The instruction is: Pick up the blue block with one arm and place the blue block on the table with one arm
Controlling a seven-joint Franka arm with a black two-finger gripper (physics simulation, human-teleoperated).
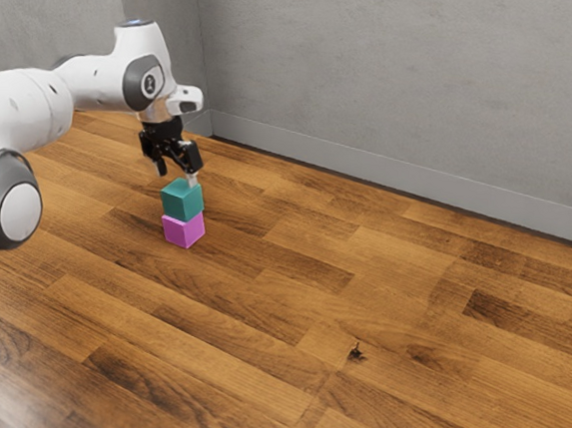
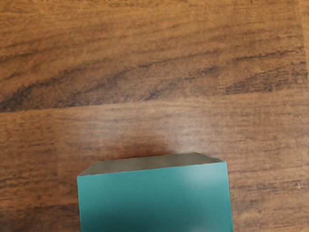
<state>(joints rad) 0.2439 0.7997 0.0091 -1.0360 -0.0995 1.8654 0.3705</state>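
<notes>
In the exterior view my gripper points down just above the blue block, which looks teal. Its fingers stand apart, one at either side over the block's top, and are not closed on it. The blue block rests on a magenta block, stacked on the wooden surface. In the wrist view the top of the blue block lies close beneath my hand.
A small dark object lies on the wood toward the exterior view's lower right. A grey wall with a baseboard runs behind. Bare wood stretches to the exterior view's right of the stack.
</notes>
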